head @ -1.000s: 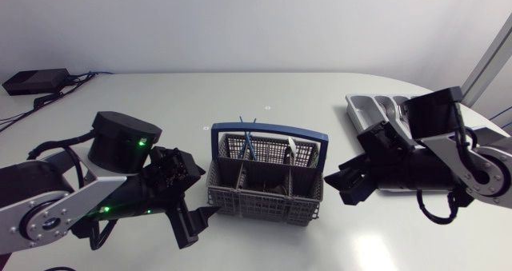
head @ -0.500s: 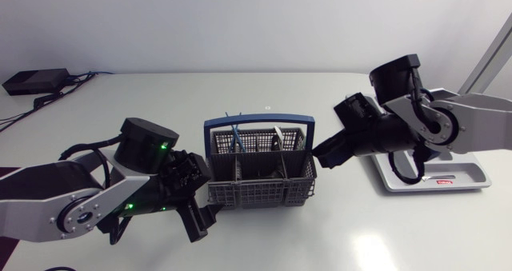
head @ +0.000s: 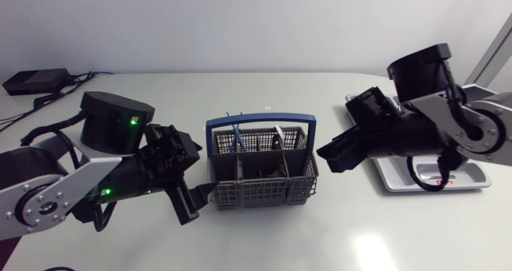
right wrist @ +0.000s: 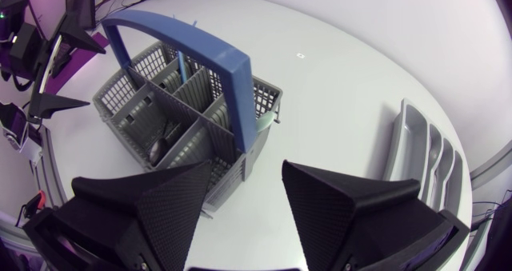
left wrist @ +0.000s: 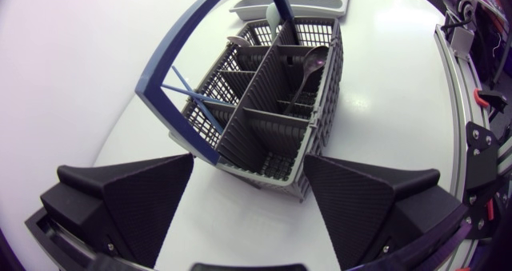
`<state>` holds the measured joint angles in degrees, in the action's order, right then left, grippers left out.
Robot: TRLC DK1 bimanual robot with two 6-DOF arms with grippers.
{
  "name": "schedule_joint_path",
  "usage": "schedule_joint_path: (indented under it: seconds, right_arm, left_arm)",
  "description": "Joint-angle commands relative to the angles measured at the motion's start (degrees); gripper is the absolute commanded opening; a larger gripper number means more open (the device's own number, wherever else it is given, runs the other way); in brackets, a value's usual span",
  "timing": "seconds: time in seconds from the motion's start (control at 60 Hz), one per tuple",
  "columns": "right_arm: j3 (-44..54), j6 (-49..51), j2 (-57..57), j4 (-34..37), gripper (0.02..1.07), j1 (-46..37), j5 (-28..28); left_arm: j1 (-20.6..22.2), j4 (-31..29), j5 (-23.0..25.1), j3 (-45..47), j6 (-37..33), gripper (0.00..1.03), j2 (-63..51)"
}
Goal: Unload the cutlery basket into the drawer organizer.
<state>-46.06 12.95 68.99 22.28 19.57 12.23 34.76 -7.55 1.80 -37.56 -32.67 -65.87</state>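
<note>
The grey cutlery basket (head: 260, 179) with a blue handle (head: 258, 121) stands mid-table, holding a blue-handled utensil (head: 238, 139), a pale spoon (head: 282, 135) and a dark spoon (left wrist: 308, 63). My left gripper (head: 198, 203) is open at the basket's left end, and the basket's (left wrist: 272, 103) near corner sits just ahead of the gripper's (left wrist: 248, 175) wide jaws. My right gripper (head: 332, 157) hangs open by the basket's right end, holding nothing. The basket (right wrist: 184, 119) lies right before the gripper (right wrist: 244, 179). The light grey drawer organizer (head: 472, 175) lies at the right, half hidden by my right arm.
The organizer's long compartments (right wrist: 424, 155) lie beside my right gripper, away from the basket. Bare white tabletop (head: 264, 239) stretches in front of the basket. A black box with cables (head: 36, 81) sits at the far left corner.
My right gripper has risen slightly by the basket's right end. My left arm has shifted beside the basket's left end. Both grippers stay open, and the basket has barely moved.
</note>
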Motion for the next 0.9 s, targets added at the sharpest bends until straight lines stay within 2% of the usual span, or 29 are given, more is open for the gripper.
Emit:
schedule_joint_path:
  seconds: [0.0,0.117,0.233,0.35,0.4,0.583,0.683,0.883]
  right_arm:
    - [0.8,-2.1,-3.2,2.7,0.68,2.6,-0.7]
    - [-1.6,-5.7,-4.1,7.2,0.67,8.3,-2.5]
    - [-3.5,-8.6,-2.3,8.4,0.67,13.3,-5.3]
    - [-6.6,-10.0,2.0,8.6,0.52,17.2,-7.1]
    - [-7.5,-10.0,4.0,8.4,0.48,18.0,-8.4]
    - [-9.4,-10.0,9.2,8.1,0.48,19.4,-10.3]
    - [-10.2,-10.0,10.7,8.2,0.38,20.2,-10.7]
    - [-11.2,-10.0,13.2,8.3,0.30,21.7,-11.7]
  left_arm:
    - [-0.4,-1.1,-0.2,-1.0,-1.2,0.96,0.3]
    - [1.1,-1.2,-0.4,-1.0,-0.2,0.96,0.3]
    - [2.7,-1.6,-1.2,-0.9,0.3,0.96,0.3]
    - [3.7,-2.0,-1.6,-0.5,0.9,0.96,0.3]
    - [3.7,-2.1,-1.6,-0.3,1.0,0.96,0.4]
    - [3.8,-2.6,-1.6,-0.3,1.0,0.96,0.8]
    - [4.0,-2.6,-1.6,-0.3,1.0,0.96,0.8]
    - [4.3,-2.5,-1.6,-0.5,0.9,0.96,0.5]
